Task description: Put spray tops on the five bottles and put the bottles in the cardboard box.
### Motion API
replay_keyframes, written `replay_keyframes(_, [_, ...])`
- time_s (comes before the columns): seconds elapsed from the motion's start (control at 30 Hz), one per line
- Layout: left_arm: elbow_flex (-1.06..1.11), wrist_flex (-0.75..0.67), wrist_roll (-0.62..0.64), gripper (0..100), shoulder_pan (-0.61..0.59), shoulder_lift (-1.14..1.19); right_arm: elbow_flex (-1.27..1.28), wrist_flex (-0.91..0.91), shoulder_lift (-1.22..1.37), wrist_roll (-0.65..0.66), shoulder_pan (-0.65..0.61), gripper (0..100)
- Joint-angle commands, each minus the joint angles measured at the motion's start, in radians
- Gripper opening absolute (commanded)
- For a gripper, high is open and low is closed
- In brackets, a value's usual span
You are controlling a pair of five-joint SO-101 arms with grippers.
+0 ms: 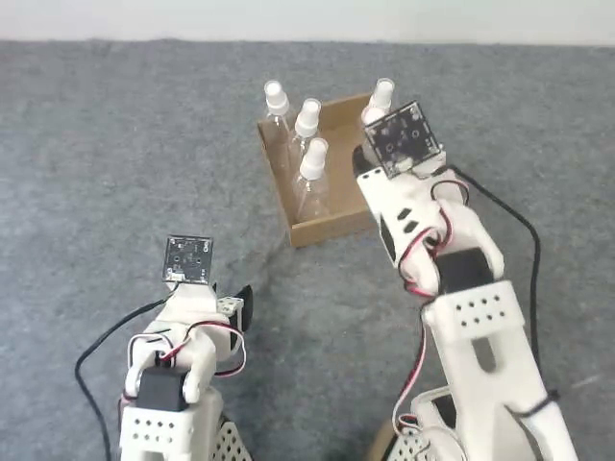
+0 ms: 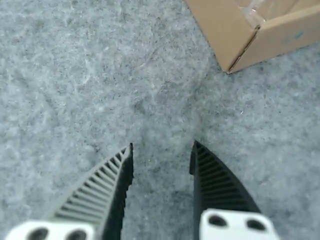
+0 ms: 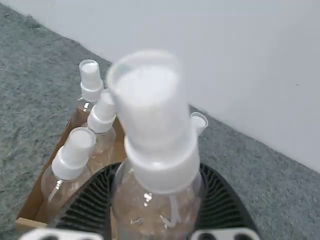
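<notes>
Grey, felt-like carpet [image 1: 115, 144] covers the whole table, and a plain white wall [image 1: 288, 19] closes it off along the far edge. Up close in the left wrist view we see the carpet's matted, fibrous nap. The cardboard box [image 1: 322, 229] lies open on the carpet near that wall. Three clear bottles [image 1: 309, 187] stand upright and close together along the box's left side as the high view shows it, each with a white cap [image 1: 307, 117] on.

Our right gripper [image 3: 160, 200] is over the box's far right corner. Its jaws are closed on the body of a fourth bottle [image 3: 152, 150], which is upright and wears its spray top [image 3: 145, 95]. Whether its base touches the box floor we cannot tell. Just behind it we see one more small white top [image 3: 198, 122].

Our left gripper [image 2: 162, 150] hangs over bare carpet, well apart from the box, nearer the arm bases, with its jaws spread apart
</notes>
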Motion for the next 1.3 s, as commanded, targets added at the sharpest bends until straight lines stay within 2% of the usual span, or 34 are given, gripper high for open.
replay_keyframes(0.0, [-0.010,0.008,0.000,17,0.003,-0.014,-0.074,-0.079,0.033,-0.011,0.024,0.6])
replay_keyframes(0.23, [-0.010,0.008,0.000,17,0.003,-0.014,-0.072,-0.156,0.113,-0.157,0.025,0.6])
replay_keyframes(0.7, [-0.010,0.008,0.000,17,0.003,-0.014,-0.072,-0.321,0.332,-0.164,0.090,0.6])
replay_keyframes(1.27, [-0.010,0.008,0.000,17,0.003,-0.014,-0.071,-0.483,0.565,-0.164,0.088,0.6])
